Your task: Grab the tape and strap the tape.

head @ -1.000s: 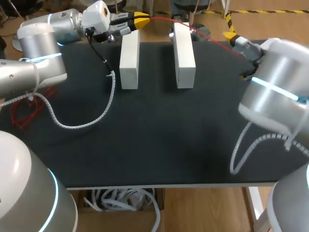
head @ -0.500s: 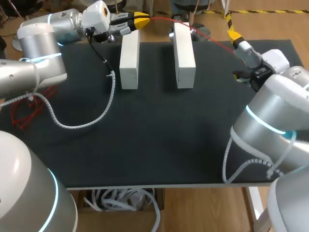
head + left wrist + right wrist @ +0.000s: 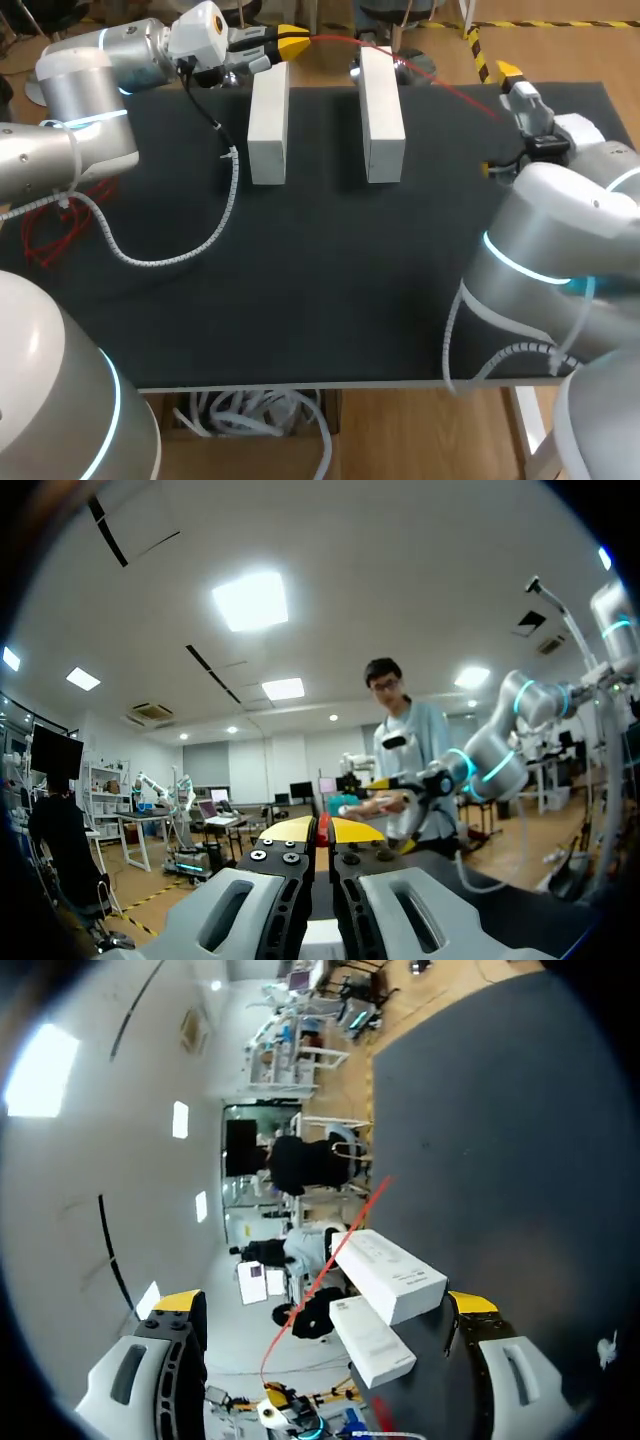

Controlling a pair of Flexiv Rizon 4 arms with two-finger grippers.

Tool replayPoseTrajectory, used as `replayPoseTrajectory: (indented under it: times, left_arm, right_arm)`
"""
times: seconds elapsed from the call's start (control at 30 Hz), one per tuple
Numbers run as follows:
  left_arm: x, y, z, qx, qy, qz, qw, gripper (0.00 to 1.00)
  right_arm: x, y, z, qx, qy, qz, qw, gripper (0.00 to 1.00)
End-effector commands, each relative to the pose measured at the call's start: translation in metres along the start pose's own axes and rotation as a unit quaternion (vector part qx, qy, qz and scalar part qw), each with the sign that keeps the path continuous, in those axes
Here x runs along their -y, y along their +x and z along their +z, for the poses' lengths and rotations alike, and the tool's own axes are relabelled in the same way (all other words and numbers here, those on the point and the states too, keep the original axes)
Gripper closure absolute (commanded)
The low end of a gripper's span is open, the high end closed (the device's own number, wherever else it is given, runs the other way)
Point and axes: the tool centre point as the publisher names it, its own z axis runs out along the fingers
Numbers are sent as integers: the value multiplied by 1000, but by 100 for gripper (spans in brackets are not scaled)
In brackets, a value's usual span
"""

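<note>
The tape (image 3: 430,80) is a thin red line, stretched in the air over the far part of the table. One end of it is in our left gripper (image 3: 322,832), whose yellow fingers (image 3: 290,830) are pressed together on it, so that a little red shows between them. From there it runs across the far end of the right white block (image 3: 382,112) and goes down toward our right arm, where we lose sight of it. Whether it touches this block or only passes above it, we cannot tell.

Our right gripper (image 3: 322,1302) is wide open and holds nothing. In its wrist view the tape passes ahead of it, in the space between its two fingers (image 3: 470,1304), but neither finger touches it. The left white block (image 3: 268,120) lies beside the right one and apart from it, both on the black mat (image 3: 300,280).

We judge that the step in hand is to take the free part of the tape with the right gripper. The tape is very thin, so the fingers may close beside it and catch only air. If the right arm then pulls too strongly, the tape may slip out of the left gripper. The tape may also rub on the edge of the right white block and drag or turn it.
</note>
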Motion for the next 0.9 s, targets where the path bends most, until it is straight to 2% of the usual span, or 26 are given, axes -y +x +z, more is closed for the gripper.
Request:
replayPoseTrajectory:
  times: [0.03, 0.07, 0.13, 0.27, 0.37, 0.57, 0.67, 0.9]
  left_arm:
    - [-1, -1, 0, -1, 0, -1, 1000, 100]
    - [-1, -1, 0, -1, 0, -1, 1000, 100]
    - [-1, -1, 0, -1, 0, -1, 1000, 100]
    - [-1, -1, 0, -1, 0, -1, 1000, 100]
    - [-1, -1, 0, -1, 0, -1, 1000, 100]
    - [-1, -1, 0, -1, 0, -1, 1000, 100]
    - [-1, -1, 0, -1, 0, -1, 1000, 100]
    - [-1, -1, 0, -1, 0, -1, 1000, 100]
  right_arm:
    - [5, 1, -1, 246, -110, 222, 937, 0]
    - [4, -1, -1, 249, -113, 248, 929, 0]
    - [4, -3, -3, 214, -105, 260, 936, 0]
    - [6, -3, -8, 182, -101, 282, 937, 0]
    - [10, -8, -9, 137, -87, 271, 949, 0]
    - [10, -11, -13, 70, -73, 251, 963, 0]
    - [10, -12, -10, 50, -74, 244, 966, 0]
    - [0, -13, -2, 41, -80, 241, 966, 0]
